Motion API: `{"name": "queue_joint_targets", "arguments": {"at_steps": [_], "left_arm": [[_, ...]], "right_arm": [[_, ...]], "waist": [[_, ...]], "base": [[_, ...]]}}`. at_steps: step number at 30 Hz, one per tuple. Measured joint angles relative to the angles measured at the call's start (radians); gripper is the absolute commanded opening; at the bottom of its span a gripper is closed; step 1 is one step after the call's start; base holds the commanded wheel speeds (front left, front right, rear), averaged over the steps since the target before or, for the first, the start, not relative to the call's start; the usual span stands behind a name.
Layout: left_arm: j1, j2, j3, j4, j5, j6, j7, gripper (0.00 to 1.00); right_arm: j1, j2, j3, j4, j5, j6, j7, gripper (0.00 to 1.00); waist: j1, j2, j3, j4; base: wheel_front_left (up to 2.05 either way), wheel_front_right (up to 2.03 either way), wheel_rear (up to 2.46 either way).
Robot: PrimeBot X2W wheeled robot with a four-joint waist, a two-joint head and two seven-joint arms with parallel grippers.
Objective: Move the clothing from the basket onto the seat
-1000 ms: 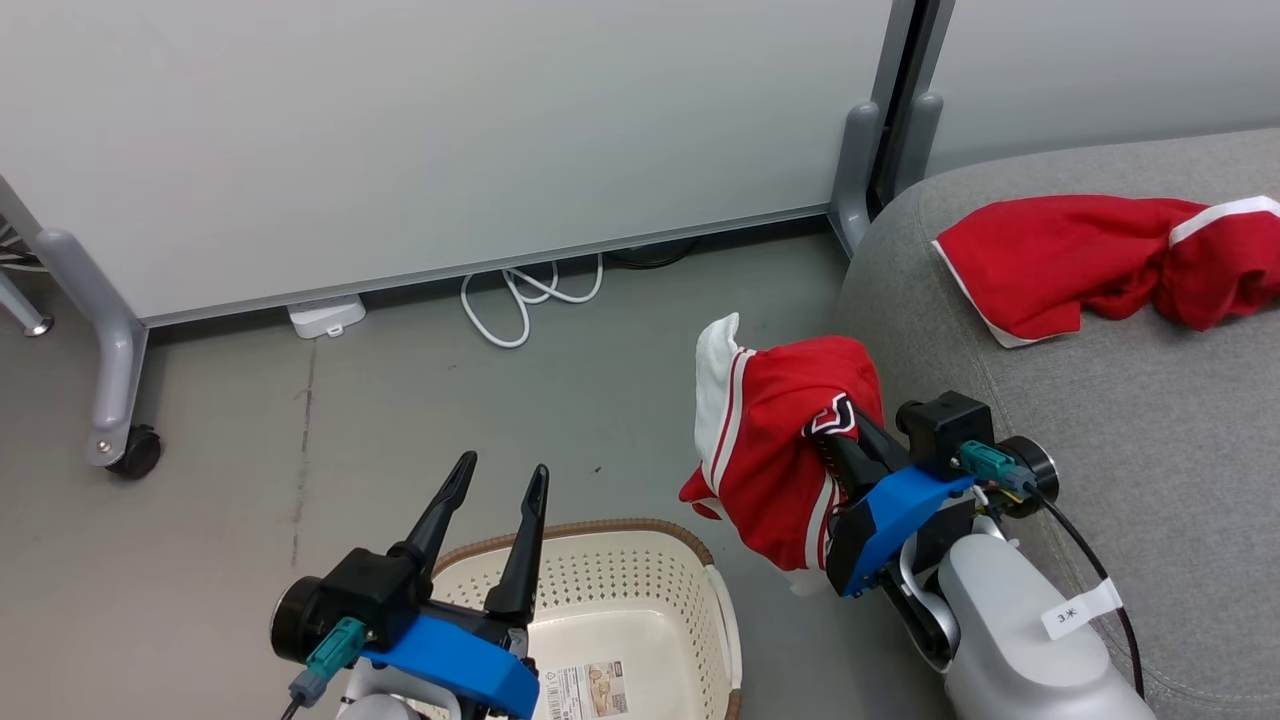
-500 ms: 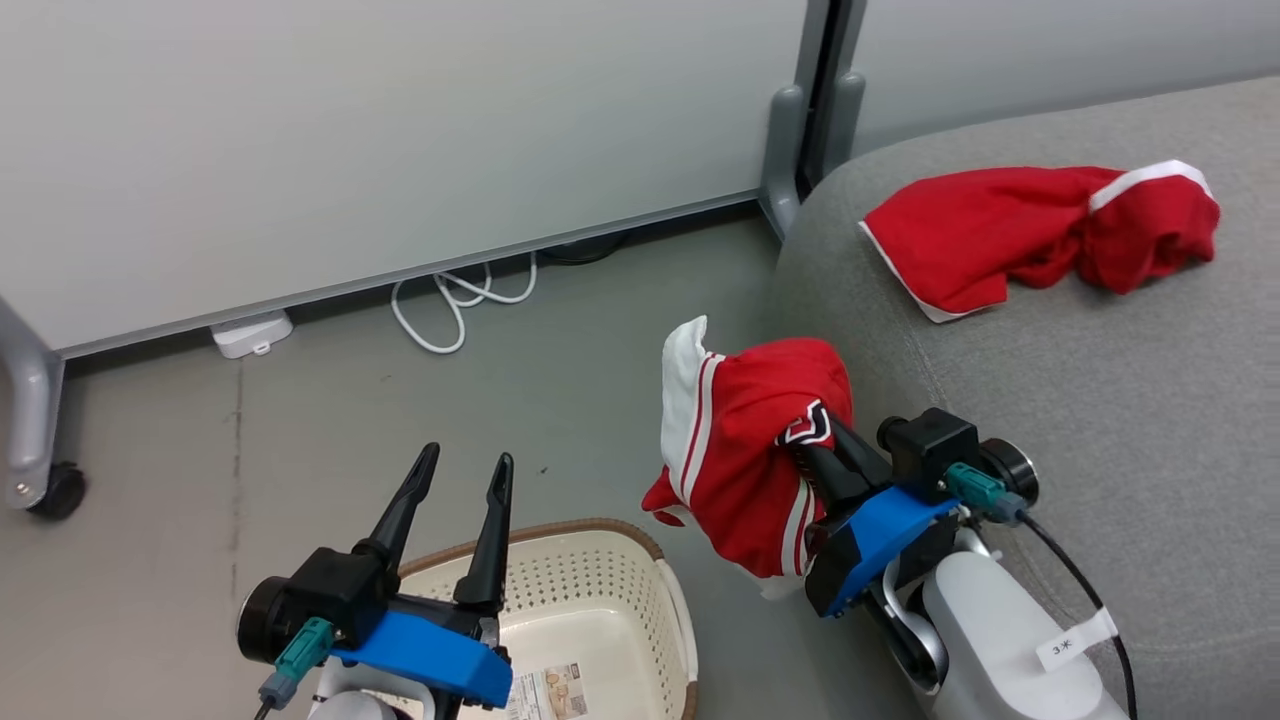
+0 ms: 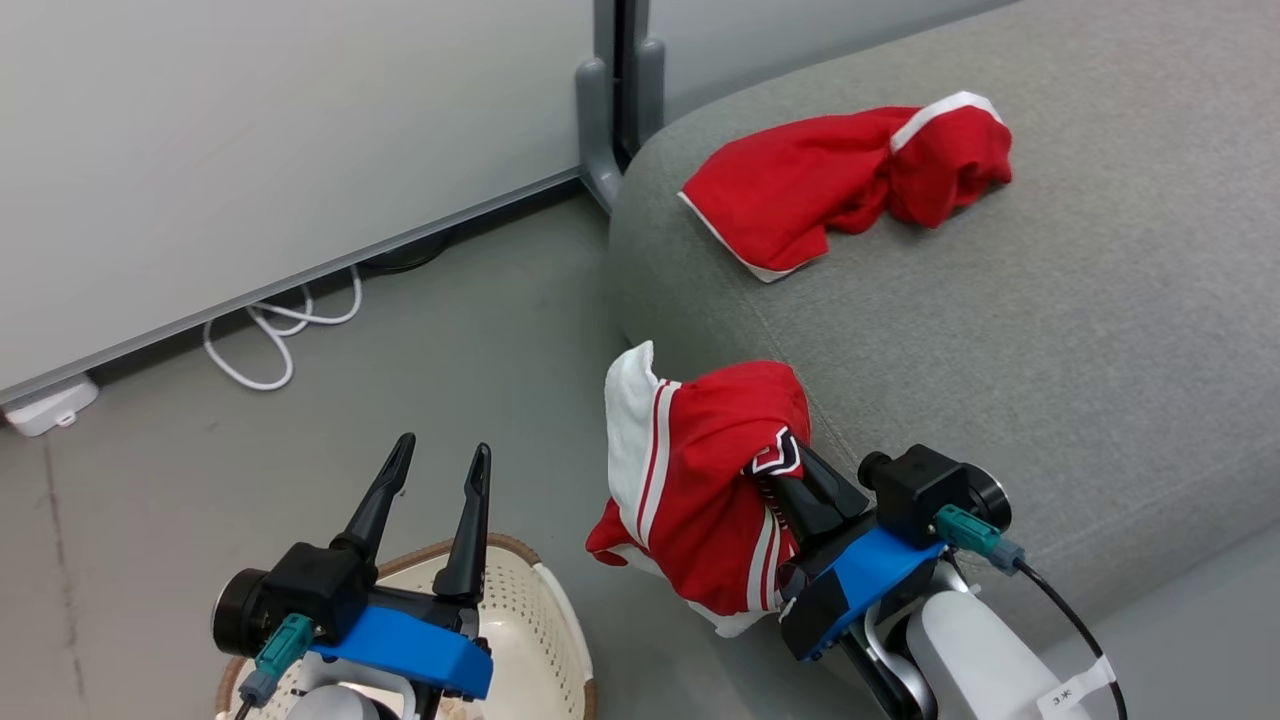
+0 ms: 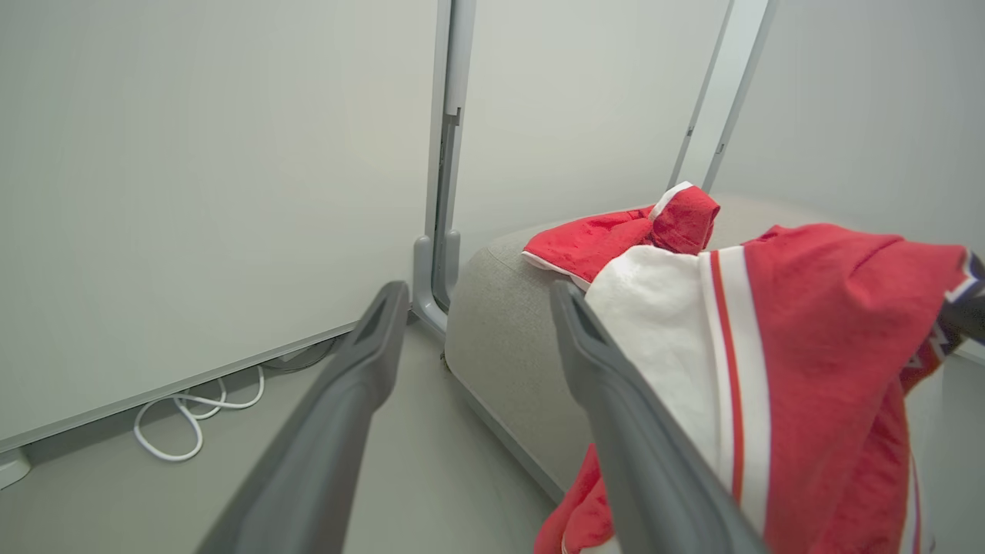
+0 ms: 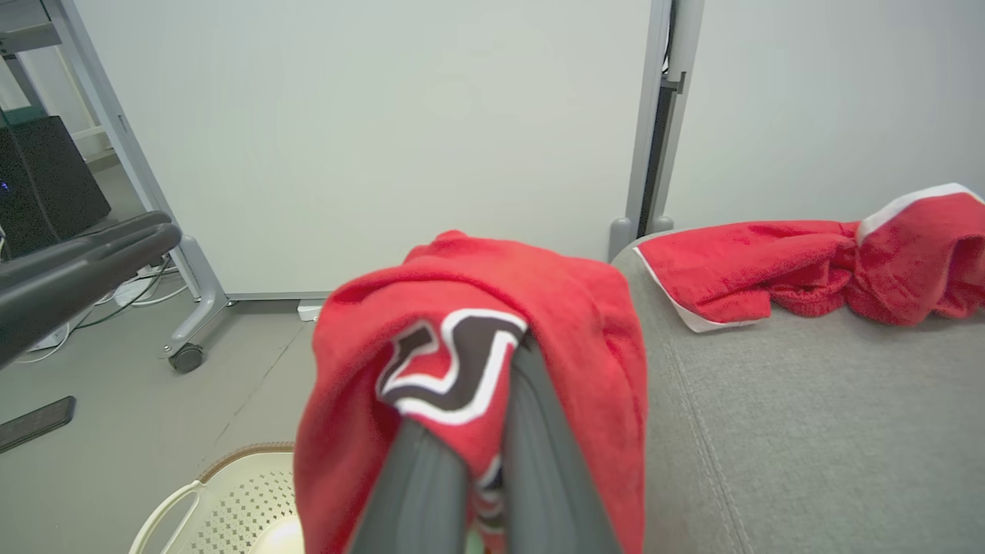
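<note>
A red garment with white panels and stripes (image 3: 700, 480) hangs in the air beside the seat's front corner, draped over my right gripper (image 3: 778, 462), which is shut on it. The right wrist view has the same garment (image 5: 569, 338) bunched over the closed fingertips. A plain red garment with thin white edging (image 3: 830, 185) lies crumpled on the light grey seat (image 3: 1050, 330). My left gripper (image 3: 437, 465) stands open and empty above the cream basket (image 3: 545, 640), which sits on the floor at the lower left. The basket's visible part holds no clothing.
White partition panels on grey posts (image 3: 610, 100) stand behind the seat. A white cable (image 3: 270, 335) and a power strip (image 3: 45, 405) lie on the floor by the panel. A castered panel foot (image 5: 187, 358) and a flat dark object (image 5: 35, 422) are further left.
The camera has swung right, so floor, panels and seat slide left in view and more of the seat shows. My right gripper still holds the striped garment; the left stays open.
</note>
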Motion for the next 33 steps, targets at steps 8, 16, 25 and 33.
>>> {"name": "queue_joint_targets", "arguments": {"at_steps": [8,16,25,33], "left_arm": [[-0.005,0.014,-0.015,0.001,0.002,-0.003,0.000,1.00],[-0.015,0.030,-0.020,0.001,-0.001,-0.003,0.000,1.00],[-0.022,0.041,-0.034,0.001,-0.002,-0.003,0.000,1.00],[-0.030,0.048,-0.039,-0.007,-0.001,-0.003,0.000,1.00]], "right_arm": [[0.037,0.000,-0.004,-0.046,0.010,0.000,0.009,0.00],[0.062,0.000,-0.022,-0.072,0.017,0.000,0.009,0.00],[0.070,0.000,-0.042,-0.086,0.027,0.000,0.006,0.00],[0.065,0.000,-0.077,-0.092,0.040,0.000,0.001,0.00]], "waist": [[0.0000,0.0000,0.025,-0.110],[0.0000,0.0000,0.050,-0.174],[0.0000,0.0000,0.063,-0.180],[0.0000,0.0000,0.087,-0.163]], "base": [[0.00,0.00,0.00],[0.00,0.00,0.00],[0.00,0.00,0.00],[0.00,0.00,0.00]]}}
